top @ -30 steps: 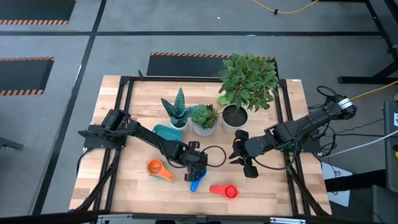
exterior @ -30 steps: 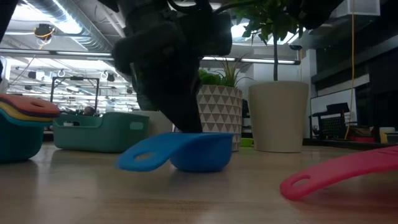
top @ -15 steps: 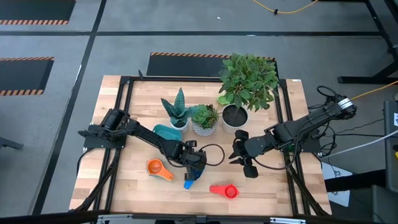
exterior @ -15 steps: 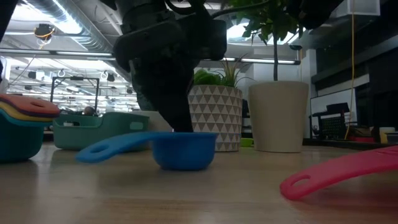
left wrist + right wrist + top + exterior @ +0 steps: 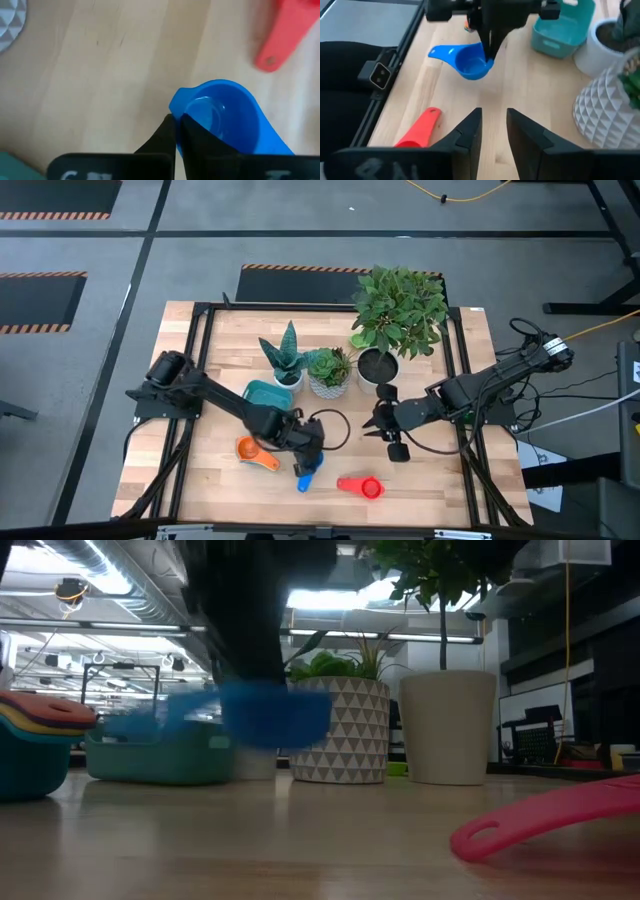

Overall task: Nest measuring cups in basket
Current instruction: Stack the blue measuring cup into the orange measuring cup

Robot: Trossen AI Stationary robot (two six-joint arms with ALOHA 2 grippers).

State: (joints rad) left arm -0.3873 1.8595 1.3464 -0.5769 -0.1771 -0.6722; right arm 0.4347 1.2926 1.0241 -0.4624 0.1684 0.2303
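A blue measuring cup (image 5: pixel 305 476) hangs above the table near its front middle, with my left gripper (image 5: pixel 311 452) shut on it. In the low view this blue cup (image 5: pixel 270 715) shows clear of the wood. A stack of cups with an orange one on top (image 5: pixel 255 452) stands to its left. A red cup (image 5: pixel 362 486) lies to its right. The teal basket (image 5: pixel 268 393) rests on its base behind the stack. My right gripper (image 5: pixel 494 131) hovers open right of centre, with nothing between its fingers. My left gripper pinches the blue cup's rim (image 5: pixel 176 107) on the side away from the handle. One finger (image 5: pixel 197 137) is inside the bowl and the other is outside. The fingers slant down from above. The cup hangs lifted clear, about level, mouth up.
Three potted plants stand in a row behind the work area: a small white pot (image 5: pixel 288 378), a patterned pot (image 5: pixel 328 384) and a tall leafy plant (image 5: pixel 378 366). A cable loops in the air beside the left gripper. Bare wood lies along the front edge.
My left gripper has taken hold of the blue cup, rolled its wrist and risen, drifting toward the table's left edge. The cup first swung about on the table, handle sweeping round, and now hangs lifted clear.
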